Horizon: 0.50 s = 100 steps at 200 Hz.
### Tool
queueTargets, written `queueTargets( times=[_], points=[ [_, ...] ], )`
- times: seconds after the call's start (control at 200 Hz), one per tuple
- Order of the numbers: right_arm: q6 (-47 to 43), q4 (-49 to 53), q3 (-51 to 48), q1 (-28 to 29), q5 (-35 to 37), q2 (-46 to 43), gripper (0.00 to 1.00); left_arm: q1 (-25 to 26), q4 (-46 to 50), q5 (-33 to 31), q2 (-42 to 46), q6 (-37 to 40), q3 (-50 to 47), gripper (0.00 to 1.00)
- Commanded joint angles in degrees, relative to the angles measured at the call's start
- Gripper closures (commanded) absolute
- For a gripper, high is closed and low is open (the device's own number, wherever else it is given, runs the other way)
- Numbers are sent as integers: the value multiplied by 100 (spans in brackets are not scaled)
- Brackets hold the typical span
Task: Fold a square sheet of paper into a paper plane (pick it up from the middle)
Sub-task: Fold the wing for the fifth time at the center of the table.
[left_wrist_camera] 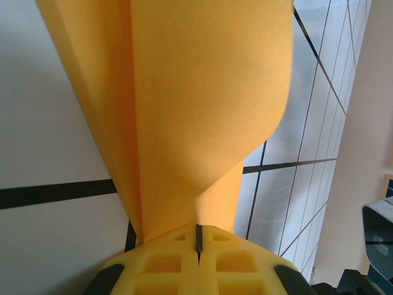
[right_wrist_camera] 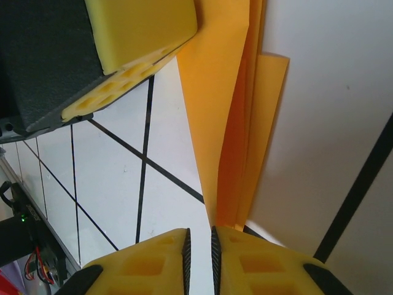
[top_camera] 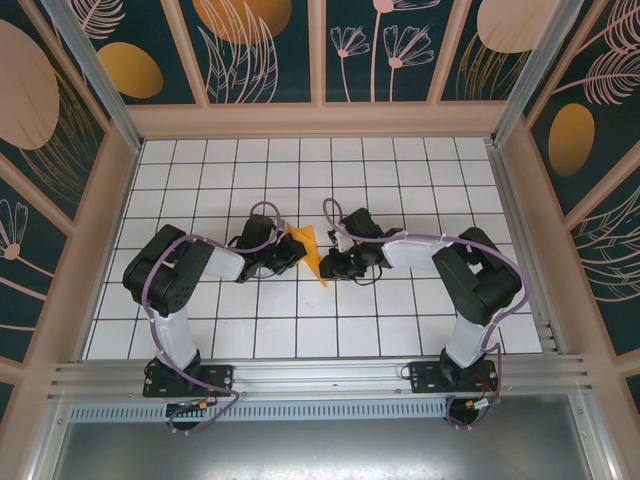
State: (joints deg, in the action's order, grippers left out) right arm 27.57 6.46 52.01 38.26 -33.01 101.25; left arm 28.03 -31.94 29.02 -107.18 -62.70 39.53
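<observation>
Right now my left tool (left_wrist_camera: 198,244) is pressed together on one end of the thin bright-orange folded sheet of paper (top_camera: 307,250), which rises from its yellow pads in creased layers. Seen from above, that paper sits over the white tiled worktop (top_camera: 300,330), between both tools near the middle. My right tool (right_wrist_camera: 199,251) has its pads almost together, with a thin slit between. The paper's narrow end meets one pad, and I cannot tell whether it is pinched.
</observation>
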Motion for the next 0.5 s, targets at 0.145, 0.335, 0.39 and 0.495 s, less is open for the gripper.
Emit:
queueTargets(
  times=[0.145, 0.335, 0.39, 0.495],
  points=[
    [-24, -46, -127, 50, -187, 65, 85, -53, 628, -256, -21, 29, -188, 100],
    [-33, -9, -183, 59, -155, 73, 85, -52, 646, -265, -23, 36, -209, 100],
    [-40, -4, -191, 66, -153, 109, 85, -48, 645, -273, -18, 38, -210, 100],
    [-50, -7, -183, 94, -162, 173, 85, -54, 644, -274, -23, 38, -217, 100]
  ],
)
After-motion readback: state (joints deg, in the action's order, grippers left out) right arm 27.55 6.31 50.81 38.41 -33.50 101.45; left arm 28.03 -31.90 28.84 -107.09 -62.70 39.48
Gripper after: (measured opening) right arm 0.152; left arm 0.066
